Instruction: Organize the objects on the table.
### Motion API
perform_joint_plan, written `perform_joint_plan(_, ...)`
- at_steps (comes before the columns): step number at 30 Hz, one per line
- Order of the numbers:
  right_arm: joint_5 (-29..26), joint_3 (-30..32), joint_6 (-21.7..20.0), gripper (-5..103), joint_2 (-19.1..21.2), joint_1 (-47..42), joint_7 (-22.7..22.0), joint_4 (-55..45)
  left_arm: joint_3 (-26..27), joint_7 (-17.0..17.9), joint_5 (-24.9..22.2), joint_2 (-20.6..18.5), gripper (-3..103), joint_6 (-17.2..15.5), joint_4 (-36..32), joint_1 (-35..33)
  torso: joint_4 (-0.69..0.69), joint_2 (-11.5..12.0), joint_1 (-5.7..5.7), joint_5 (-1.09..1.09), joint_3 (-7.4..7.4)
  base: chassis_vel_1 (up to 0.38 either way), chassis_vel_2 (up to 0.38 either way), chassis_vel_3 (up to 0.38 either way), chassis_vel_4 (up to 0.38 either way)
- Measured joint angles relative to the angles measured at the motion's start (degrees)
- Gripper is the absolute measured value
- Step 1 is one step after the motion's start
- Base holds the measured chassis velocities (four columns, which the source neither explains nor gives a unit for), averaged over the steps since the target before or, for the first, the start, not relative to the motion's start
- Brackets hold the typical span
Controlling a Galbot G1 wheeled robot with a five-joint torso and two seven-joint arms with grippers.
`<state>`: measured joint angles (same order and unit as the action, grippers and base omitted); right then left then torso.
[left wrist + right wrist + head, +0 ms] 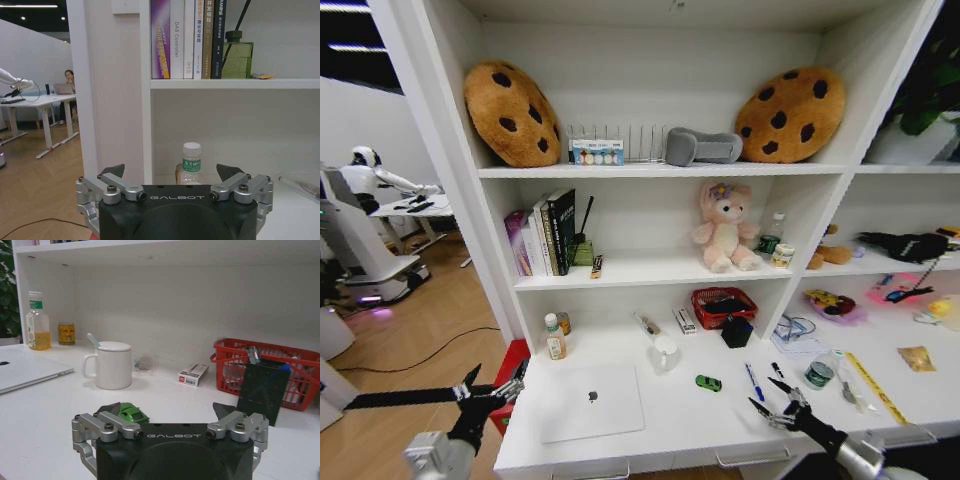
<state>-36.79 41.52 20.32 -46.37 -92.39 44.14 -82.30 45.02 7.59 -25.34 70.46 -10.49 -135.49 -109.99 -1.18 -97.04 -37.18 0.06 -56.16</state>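
Observation:
On the white table [672,412] lies a slim silver laptop [591,400], and it also shows in the right wrist view [30,371]. To its right are a tiny green toy car [708,383], a blue pen [754,382], a black pen [776,370] and, far right, a gold foil packet [917,358]. My right gripper [767,395] hovers open over the front edge near the pens; in its wrist view [166,410] the toy car [131,412] sits just beyond its fingers. My left gripper [498,385] is open off the table's left end, and its wrist view [171,171] faces the shelf side.
A white mug [665,352], a drink bottle [554,338], a red basket [723,305] and a black holder [737,331] stand along the back. A small jar [818,373] and a yellow tape measure [876,388] lie to the right. Shelves rise behind.

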Motion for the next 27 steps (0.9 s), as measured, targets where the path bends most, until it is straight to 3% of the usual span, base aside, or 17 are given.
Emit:
perform_joint_plan(2,-0.2,-0.5,-0.5,100,0.3,0.6,0.5,0.1,0.0,0.0,-0.1,0.0,100,0.0,0.0,0.0,0.01,0.0,0.00,0.00,0.00,0.000,0.000,0.000,0.000)
perform_joint_plan(8,-2.1,-7.5,-3.3,100,3.9,7.7,7.4,3.4,0.1,0.2,-0.3,0.1,100,-0.2,0.0,0.1,0.03,0.0,0.00,-0.01,0.00,0.000,0.000,0.000,0.000)
perform_joint_plan(13,-2.0,-9.4,-3.7,100,3.7,9.7,9.2,5.3,-0.1,0.2,-0.2,-0.4,100,-0.3,0.7,0.1,0.00,0.0,0.01,-0.01,0.01,0.000,0.000,0.000,0.000)
perform_joint_plan(27,1.3,-17.6,-3.2,100,2.2,20.1,6.8,12.7,0.2,0.2,-0.3,-0.4,100,-0.3,1.2,-0.2,0.02,0.0,0.01,-0.01,0.00,0.000,0.000,0.000,0.000)
